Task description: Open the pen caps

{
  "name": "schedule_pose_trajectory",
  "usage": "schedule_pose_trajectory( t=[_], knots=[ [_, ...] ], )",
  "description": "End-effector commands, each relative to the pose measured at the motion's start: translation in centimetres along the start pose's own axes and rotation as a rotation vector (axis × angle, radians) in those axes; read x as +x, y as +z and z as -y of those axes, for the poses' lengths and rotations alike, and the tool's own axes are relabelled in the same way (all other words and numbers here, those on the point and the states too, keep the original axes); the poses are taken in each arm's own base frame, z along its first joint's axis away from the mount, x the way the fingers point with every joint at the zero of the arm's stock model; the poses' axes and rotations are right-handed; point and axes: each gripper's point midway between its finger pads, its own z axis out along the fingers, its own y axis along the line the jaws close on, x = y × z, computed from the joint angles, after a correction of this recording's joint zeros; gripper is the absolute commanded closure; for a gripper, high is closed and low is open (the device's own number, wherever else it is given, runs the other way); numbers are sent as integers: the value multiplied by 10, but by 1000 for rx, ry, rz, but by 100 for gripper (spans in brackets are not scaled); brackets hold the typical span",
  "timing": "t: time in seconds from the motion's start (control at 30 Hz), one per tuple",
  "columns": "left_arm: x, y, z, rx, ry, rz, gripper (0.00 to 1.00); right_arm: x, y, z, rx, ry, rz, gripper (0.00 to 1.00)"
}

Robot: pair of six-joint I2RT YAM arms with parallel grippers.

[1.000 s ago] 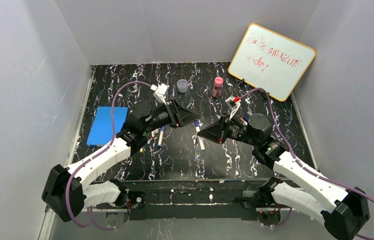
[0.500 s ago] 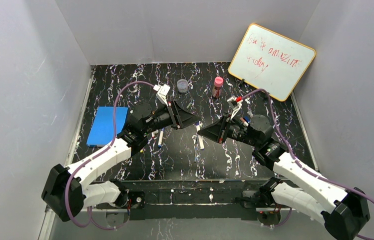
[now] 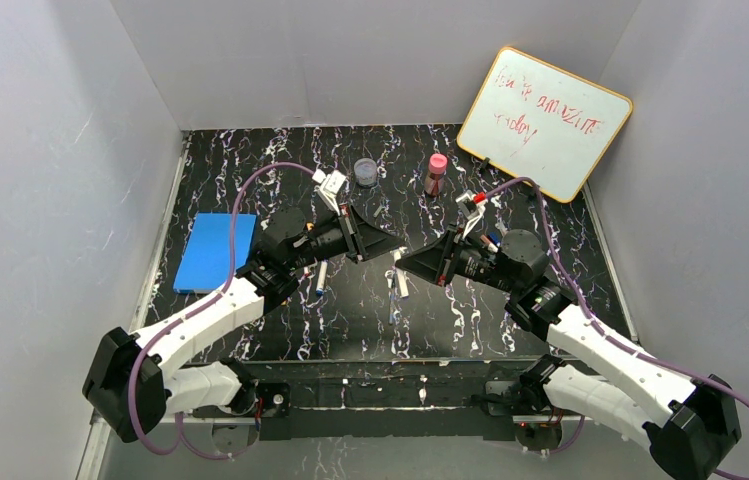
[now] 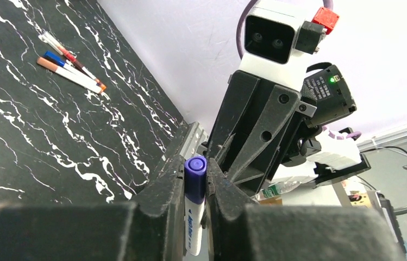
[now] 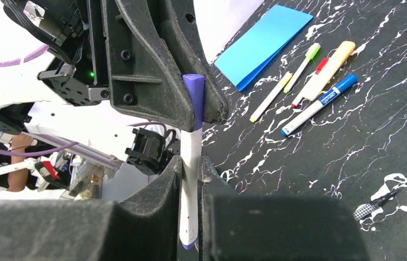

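Out past the blue pad [image 3: 214,250], over the black table [image 3: 470,310], the left gripper [image 4: 194,175] is pinched tight on the purple cap [image 4: 195,165] of a white marker [image 5: 191,142]. The right gripper [image 5: 190,161] is clamped on that marker's barrel, the two nose to nose. A blue marker [image 5: 320,104] and other loose pens lie between the pad and them.

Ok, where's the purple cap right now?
In the left wrist view, the purple cap sits pinched in the left gripper at table centre, facing the right gripper, which holds the pen's white barrel.
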Motion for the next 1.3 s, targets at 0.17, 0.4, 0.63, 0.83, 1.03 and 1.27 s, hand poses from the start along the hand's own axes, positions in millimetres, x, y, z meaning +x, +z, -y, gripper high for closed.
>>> schedule_pose_trajectory(
  t=[0.17,0.4,0.63,0.83,1.03,1.27],
  knots=[
    [-16,-10,42,104,99,30,100,2,-4,-40,-164,34,-69,46],
    [-15,-17,57,158,120,22,100,-11,1,-58,-273,117,-28,47],
    [-14,-21,63,174,127,16,100,-22,11,-61,-292,152,-8,58],
    [-23,-23,68,165,145,53,100,-11,11,-57,-291,154,-43,99],
    [-78,-33,61,-12,241,301,100,19,-3,-34,-204,140,-96,99],
    [-104,-21,66,5,226,391,100,30,-18,-30,-177,163,-81,99]
  ],
)
